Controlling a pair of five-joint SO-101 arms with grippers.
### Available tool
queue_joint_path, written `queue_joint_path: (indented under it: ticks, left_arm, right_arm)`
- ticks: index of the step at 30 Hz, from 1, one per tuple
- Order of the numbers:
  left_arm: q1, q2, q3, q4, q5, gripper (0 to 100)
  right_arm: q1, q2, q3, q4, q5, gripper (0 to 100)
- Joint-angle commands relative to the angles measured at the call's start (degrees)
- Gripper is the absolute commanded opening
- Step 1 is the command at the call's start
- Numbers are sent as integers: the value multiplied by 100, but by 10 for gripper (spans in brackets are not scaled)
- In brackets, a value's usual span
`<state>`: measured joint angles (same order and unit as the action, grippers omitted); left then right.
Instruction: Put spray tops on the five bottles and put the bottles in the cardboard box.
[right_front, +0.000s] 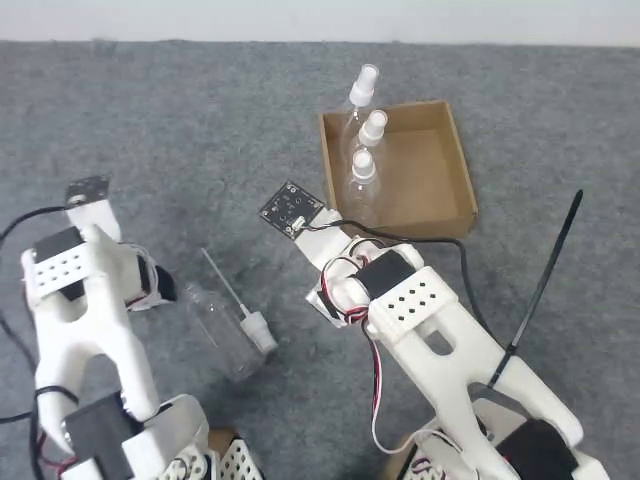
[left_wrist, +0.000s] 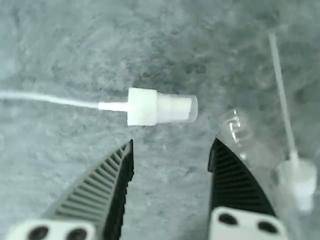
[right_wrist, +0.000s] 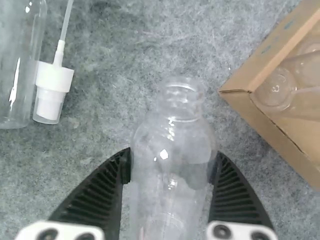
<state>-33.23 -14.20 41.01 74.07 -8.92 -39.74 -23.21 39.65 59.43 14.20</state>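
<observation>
A loose white spray top (left_wrist: 160, 106) lies on the grey carpet just ahead of my open left gripper (left_wrist: 172, 145), its thin tube trailing sideways. My right gripper (right_wrist: 171, 155) is shut on an uncapped clear bottle (right_wrist: 175, 125), one finger pressed against each side. Another clear bottle (right_front: 220, 328) lies on its side between the arms with a second spray top (right_front: 257, 328) beside it. The cardboard box (right_front: 440, 165) stands behind the right arm and holds three bottles (right_front: 362, 175) with spray tops on.
Grey carpet (right_front: 200, 130) covers the whole table. A black cable tie (right_front: 545, 275) sticks up beside the right arm. Cables run along both arms. Open carpet lies left of the box and behind the left arm.
</observation>
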Motion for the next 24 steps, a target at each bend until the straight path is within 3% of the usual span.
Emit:
queue_joint_path:
  ticks: [1, 16, 24]
  left_arm:
    - [-9, -44, -312, 70, -1090, 224]
    - [-9, -44, -347, 62, -4369, 224]
    - [26, -44, -356, 26, -5415, 227]
  right_arm:
    - [110, -330, -88, -84, 88, 126]
    - [110, -312, -88, -101, 88, 126]
    - [110, -295, -79, -154, 88, 126]
